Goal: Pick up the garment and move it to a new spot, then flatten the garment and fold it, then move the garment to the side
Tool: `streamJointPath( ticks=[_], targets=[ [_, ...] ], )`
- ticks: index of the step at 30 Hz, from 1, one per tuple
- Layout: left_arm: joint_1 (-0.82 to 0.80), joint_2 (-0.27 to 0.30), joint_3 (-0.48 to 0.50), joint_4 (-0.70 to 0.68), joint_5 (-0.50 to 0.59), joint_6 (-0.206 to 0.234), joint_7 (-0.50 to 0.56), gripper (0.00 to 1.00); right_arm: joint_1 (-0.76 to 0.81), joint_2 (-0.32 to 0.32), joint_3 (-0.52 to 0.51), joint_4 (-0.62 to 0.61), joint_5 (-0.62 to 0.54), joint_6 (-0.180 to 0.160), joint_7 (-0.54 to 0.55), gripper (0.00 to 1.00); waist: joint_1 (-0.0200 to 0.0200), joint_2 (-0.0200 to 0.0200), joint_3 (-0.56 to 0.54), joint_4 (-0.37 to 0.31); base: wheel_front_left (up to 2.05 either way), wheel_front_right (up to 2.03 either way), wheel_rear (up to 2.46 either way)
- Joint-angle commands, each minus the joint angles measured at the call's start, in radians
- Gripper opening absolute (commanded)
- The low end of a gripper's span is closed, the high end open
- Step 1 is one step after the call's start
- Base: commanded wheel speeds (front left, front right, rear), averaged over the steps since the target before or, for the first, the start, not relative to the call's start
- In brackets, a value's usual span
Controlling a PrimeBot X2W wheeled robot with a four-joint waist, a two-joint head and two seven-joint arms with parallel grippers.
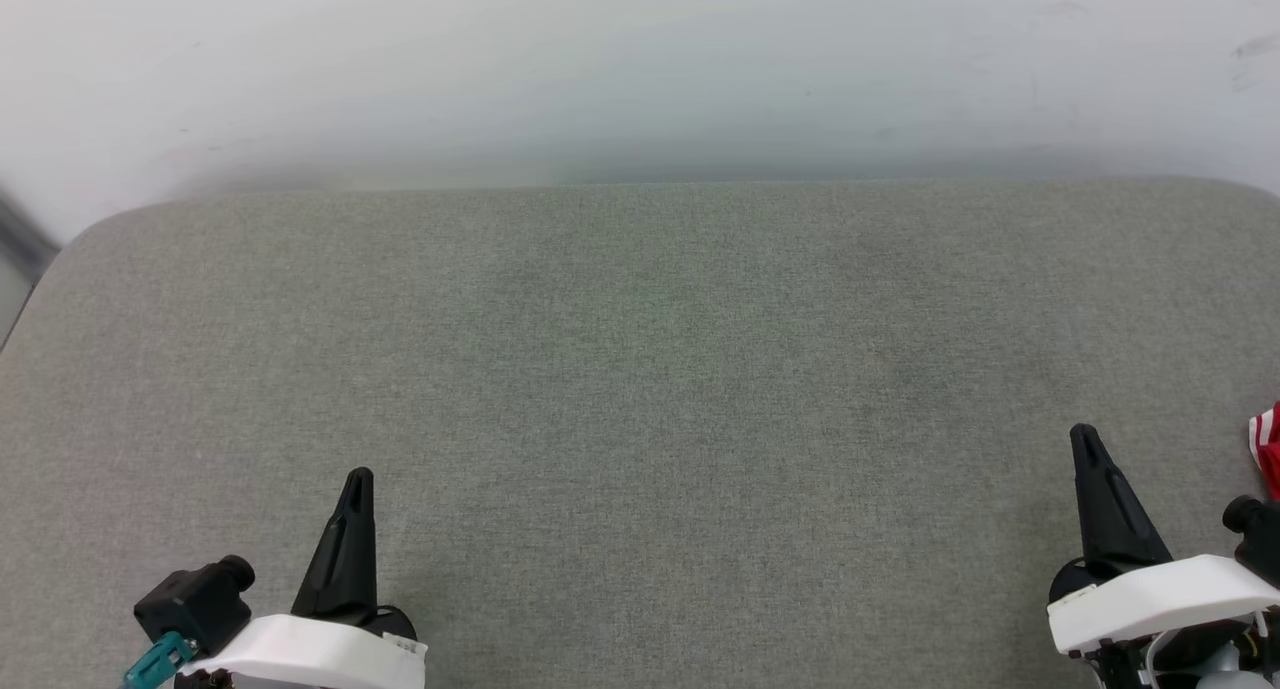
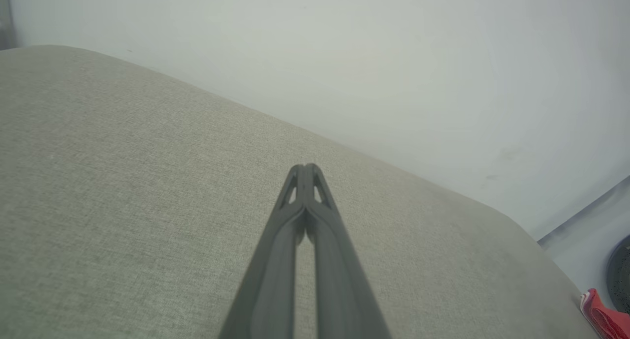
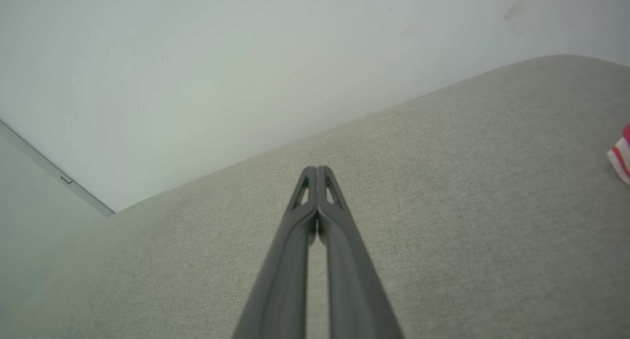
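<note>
A wide, padded surface (image 1: 640,369) covered in grey-green woven fabric, with rounded far corners, stands against a plain white wall (image 1: 640,69) that carries a few faint scuffs. At the near left, the left gripper (image 1: 358,481) points toward the wall over the fabric. Its two long dark fingers are clenched with their tips touching, and it holds nothing. The broad middle of the fabric lies smooth and flat. At the near right, the right gripper (image 1: 1082,437) is posed the same way, fingertips pressed together and empty. Just past it, at the far right edge of the surface, a small piece of the garment (image 1: 1268,451) shows. It is red cloth with red-and-white striped trim, resting on the fabric, apart from both grippers.
</note>
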Motion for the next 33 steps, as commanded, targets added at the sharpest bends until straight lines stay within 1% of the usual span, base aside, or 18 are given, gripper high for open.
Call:
streamJointPath(
  ticks=[1, 13, 33],
  targets=[
    [-0.026, 0.007, 0.002, -0.005, -0.045, 0.0, 0.007, 0.0, -0.027, 0.003, -0.004, -0.008, 0.045, 0.0, 0.007, 0.0, -0.0001, 0.0, -0.001, 0.0, 0.0, 0.0, 0.0],
    [-0.051, 0.011, 0.008, 0.027, -0.249, -0.001, 0.052, 0.0, -0.04, 0.009, -0.011, 0.02, 0.243, 0.0, 0.043, 0.0, -0.0001, 0.0, -0.008, -0.003, 0.0, 0.0, 0.0],
    [-0.077, 0.011, 0.022, 0.064, -0.507, -0.001, 0.115, 0.0, -0.056, 0.017, -0.021, 0.056, 0.497, 0.0, 0.089, 0.0, -0.0001, 0.0, -0.018, -0.007, 0.0, 0.0, 0.0]
  ],
)
